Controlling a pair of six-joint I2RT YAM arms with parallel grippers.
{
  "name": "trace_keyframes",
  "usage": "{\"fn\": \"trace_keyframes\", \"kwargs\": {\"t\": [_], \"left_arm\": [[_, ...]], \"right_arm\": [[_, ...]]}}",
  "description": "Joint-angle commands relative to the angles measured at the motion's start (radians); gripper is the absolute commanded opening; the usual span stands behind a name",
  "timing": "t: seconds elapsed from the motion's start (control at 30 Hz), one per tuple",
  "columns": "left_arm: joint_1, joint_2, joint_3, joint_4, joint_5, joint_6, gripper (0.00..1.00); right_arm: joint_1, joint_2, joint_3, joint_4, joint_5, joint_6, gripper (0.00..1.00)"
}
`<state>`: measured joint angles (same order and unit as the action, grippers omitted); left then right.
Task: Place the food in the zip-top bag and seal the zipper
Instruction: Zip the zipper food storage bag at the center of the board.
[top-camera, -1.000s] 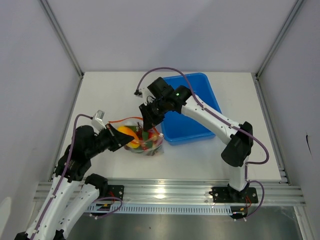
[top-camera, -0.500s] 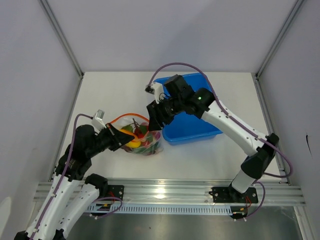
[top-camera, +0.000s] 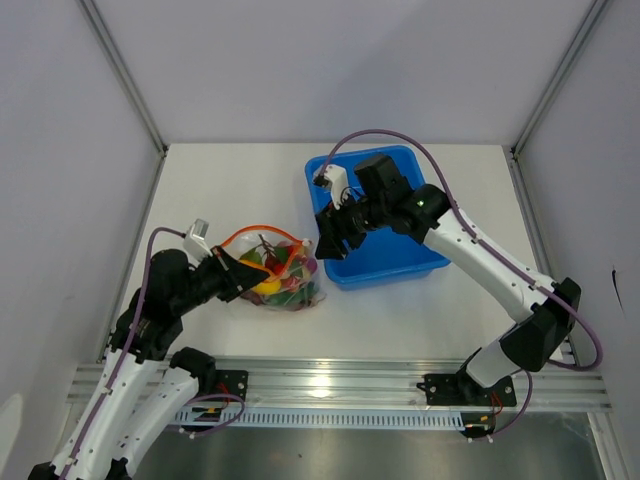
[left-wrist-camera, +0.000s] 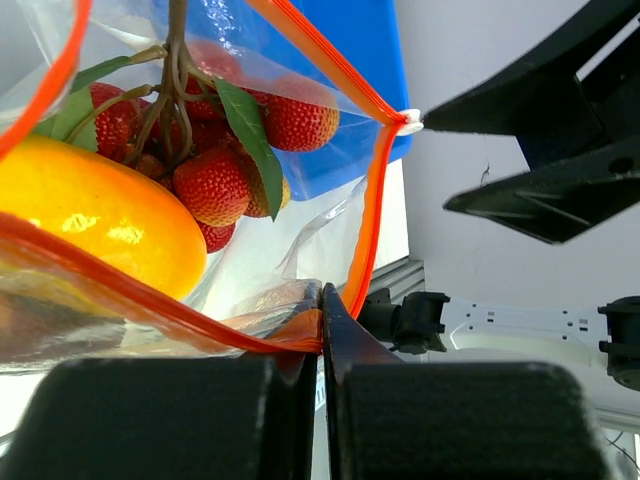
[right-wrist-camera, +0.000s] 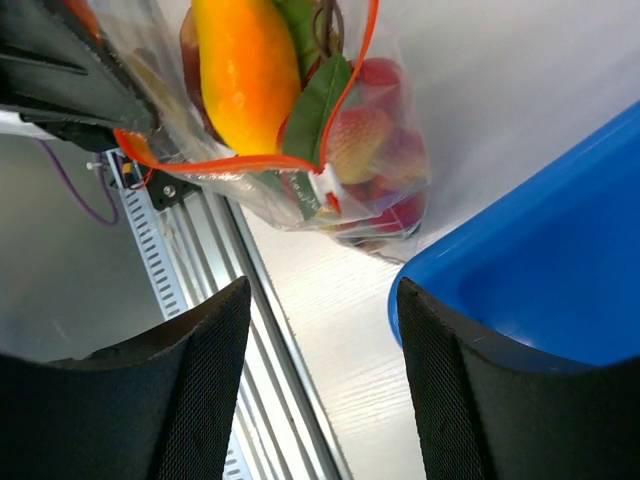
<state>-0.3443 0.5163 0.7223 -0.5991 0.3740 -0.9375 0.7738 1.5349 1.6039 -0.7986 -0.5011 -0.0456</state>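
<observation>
Top external view confirms my left pincer (top-camera: 233, 276) clamped shut on the zipper (left-wrist-camera: 362, 240) of the zip-top bag (top-camera: 300, 288), the food (top-camera: 266, 284) inside just past its tips, while my right pincer (top-camera: 331, 243) hangs open and empty beside the bag, over the blue bin (top-camera: 400, 255).

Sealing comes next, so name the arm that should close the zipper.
Right. Its gripper is open, empty and near the bag's open zipper. The left gripper is shut on the bag's rim, holding it.
</observation>
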Motion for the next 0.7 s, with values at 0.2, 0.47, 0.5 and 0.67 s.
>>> {"fn": "trace_keyframes", "kwargs": {"t": [0.2, 0.47, 0.5, 0.67], "left_arm": [[0.008, -0.010, 0.039, 0.053, 0.058, 0.009, 0.01], [0.008, -0.004, 0.046, 0.055, 0.071, 0.022, 0.01], [0.008, -0.002, 0.045, 0.055, 0.072, 0.022, 0.00], [0.008, -0.007, 0.042, 0.059, 0.066, 0.026, 0.01]], "right_arm": [[-0.028, 0.040, -0.051, 0.232, -0.126, -0.074, 0.61], [-0.030, 0.106, -0.032, 0.294, -0.171, -0.089, 0.55], [-0.031, 0.117, -0.027, 0.291, -0.172, -0.092, 0.54], [-0.037, 0.130, -0.021, 0.283, -0.203, -0.103, 0.38]]}}
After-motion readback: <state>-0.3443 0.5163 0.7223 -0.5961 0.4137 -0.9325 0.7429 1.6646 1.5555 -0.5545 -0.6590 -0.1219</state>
